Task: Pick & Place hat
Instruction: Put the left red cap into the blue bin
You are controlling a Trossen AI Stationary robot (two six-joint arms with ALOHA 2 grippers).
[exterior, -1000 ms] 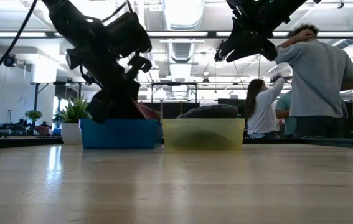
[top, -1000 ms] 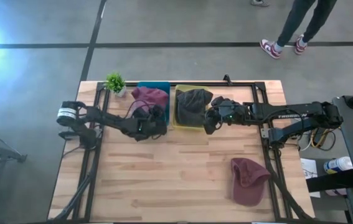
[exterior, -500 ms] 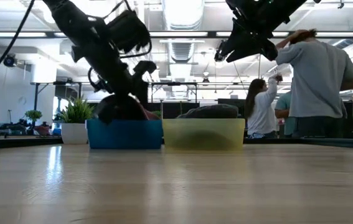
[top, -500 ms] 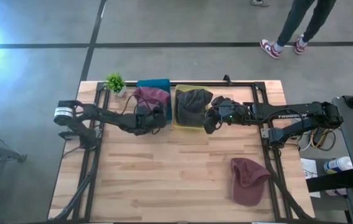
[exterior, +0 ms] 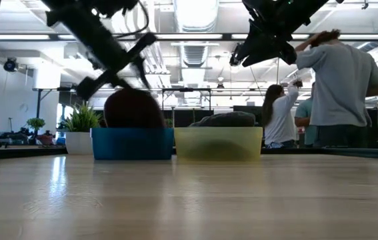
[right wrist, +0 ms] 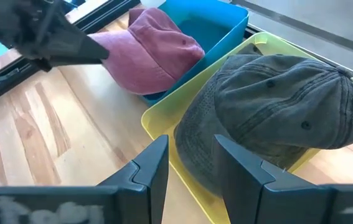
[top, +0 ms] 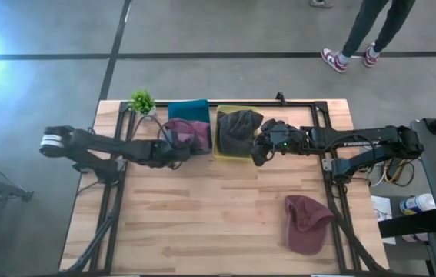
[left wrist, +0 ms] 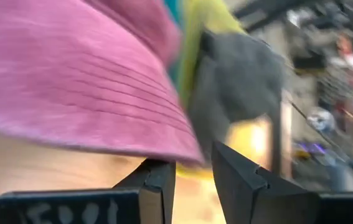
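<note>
A maroon hat (top: 192, 135) lies in the blue bin (top: 187, 108), its brim hanging over the bin's near wall. A dark grey hat (top: 239, 127) fills the yellow bin (top: 219, 154) beside it. A second maroon hat (top: 306, 223) lies flat on the table near the right edge. My left gripper (top: 178, 148) is open, just off the first hat's brim (left wrist: 132, 130) on its near-left side. My right gripper (top: 258, 154) hovers open above the yellow bin's near right corner, over the grey hat (right wrist: 276, 106). My left gripper has one fingertip (left wrist: 160, 171) right under the edge of the maroon hat's brim (left wrist: 176, 146). Whether it touches the brim, I cannot tell. The hat rests in the bin, not between the fingers.
A small potted plant (top: 142, 101) stands at the far left corner beside the blue bin. Black frame rails run along the table's left and right sides. Bare wood spans the near half of the table. People stand beyond the far edge (exterior: 339, 87).
My left arm has risen slightly, its gripper still at the blue bin's near-left side. The maroon hat has stayed in the bin, settled toward its near wall. The bin has slid slightly to the right.
</note>
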